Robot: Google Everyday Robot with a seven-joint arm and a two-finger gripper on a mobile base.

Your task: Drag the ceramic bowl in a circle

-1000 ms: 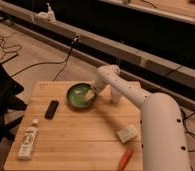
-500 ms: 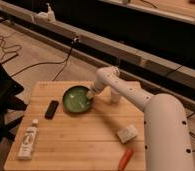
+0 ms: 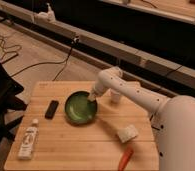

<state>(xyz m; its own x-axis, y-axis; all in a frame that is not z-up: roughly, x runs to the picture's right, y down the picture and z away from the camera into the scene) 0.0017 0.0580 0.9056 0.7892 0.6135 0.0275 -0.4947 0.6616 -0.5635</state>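
Observation:
The ceramic bowl (image 3: 80, 107) is round, glossy green with a darker rim, and sits on the wooden table (image 3: 86, 145) left of centre. My white arm reaches in from the right. The gripper (image 3: 93, 97) is at the bowl's upper right rim, touching it. A small translucent whitish cup (image 3: 116, 97) stands just right of the gripper, partly behind the arm.
A black remote (image 3: 51, 109) lies left of the bowl. A white bottle (image 3: 27, 142) lies near the front left edge. A pale sponge (image 3: 127, 133) and an orange carrot (image 3: 125, 158) lie at front right. A dark chair (image 3: 1, 100) stands left of the table.
The bowl has slid towards the front across the table, with the gripper following at its rim.

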